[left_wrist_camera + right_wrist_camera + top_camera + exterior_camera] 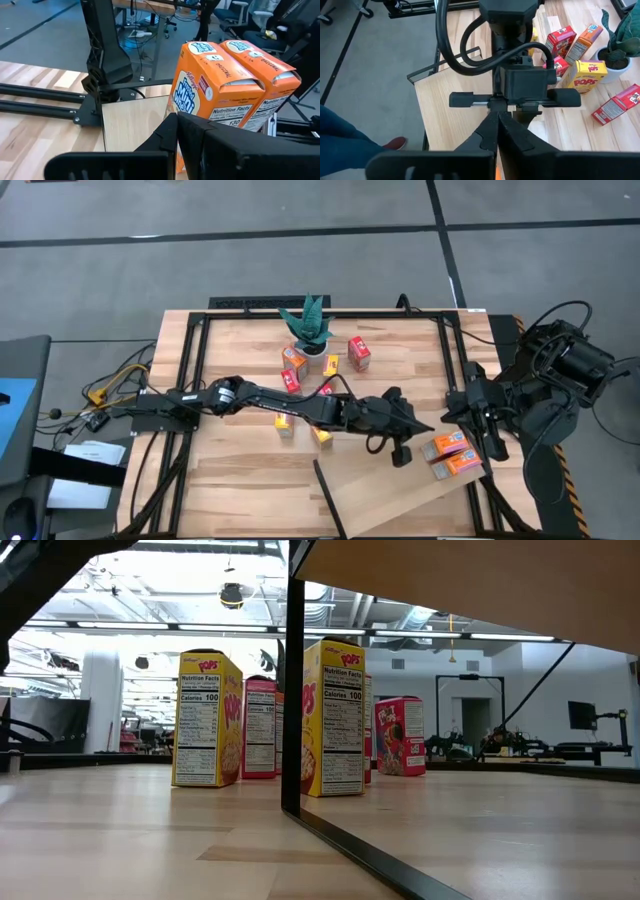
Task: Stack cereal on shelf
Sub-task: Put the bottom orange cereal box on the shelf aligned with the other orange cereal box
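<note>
Two orange cereal boxes (452, 453) on the shelf (400, 495), both grippers (402, 452) pressed together, empty.

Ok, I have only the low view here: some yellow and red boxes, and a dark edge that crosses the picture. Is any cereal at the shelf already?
Observer: Yes. Two orange boxes sit side by side at the right end of the shelf.
Operator: Where is the left gripper?
Observer: The left gripper is above the shelf, just left of the orange boxes. It is shut and holds nothing.
Operator: And the right one?
Observer: The right gripper is on the other side of the orange boxes, near the table's right edge. It is also shut and empty.
</note>
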Available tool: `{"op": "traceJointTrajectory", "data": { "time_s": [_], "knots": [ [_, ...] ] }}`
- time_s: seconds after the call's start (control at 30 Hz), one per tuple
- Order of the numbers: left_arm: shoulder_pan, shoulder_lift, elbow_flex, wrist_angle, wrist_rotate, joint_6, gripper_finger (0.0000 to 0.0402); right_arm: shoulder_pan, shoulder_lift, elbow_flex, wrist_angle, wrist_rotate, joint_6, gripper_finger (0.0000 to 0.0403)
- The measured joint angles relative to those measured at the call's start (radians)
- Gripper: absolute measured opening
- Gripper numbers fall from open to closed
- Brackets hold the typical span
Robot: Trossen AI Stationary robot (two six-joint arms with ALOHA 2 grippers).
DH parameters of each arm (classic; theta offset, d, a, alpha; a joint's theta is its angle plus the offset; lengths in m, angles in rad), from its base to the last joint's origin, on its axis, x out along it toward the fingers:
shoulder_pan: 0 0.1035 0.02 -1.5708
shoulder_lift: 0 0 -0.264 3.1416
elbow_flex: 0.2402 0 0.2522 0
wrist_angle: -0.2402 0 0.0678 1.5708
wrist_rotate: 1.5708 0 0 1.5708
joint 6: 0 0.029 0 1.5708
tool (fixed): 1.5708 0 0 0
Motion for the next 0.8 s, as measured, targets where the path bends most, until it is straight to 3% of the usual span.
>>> {"op": "traceJointTrajectory", "data": {
  "time_s": [0.23,0.53,0.8],
  "knots": [
    [-0.001,0.0,0.0,0.031,0.001,-0.002,0.0,0.0,0.0,0.0,0.0,0.0,0.0,0.0019],
    [-0.003,0.051,0.0,0.088,0.019,-0.021,0.0,0.0,0.0,0.0,0.0,0.0,0.009,0.0037],
    [-0.013,0.051,0.0,0.11,0.029,-0.049,0.0,0.0,0.0,0.0,0.0,-0.001,0.016,0.0021]
  ]
}}
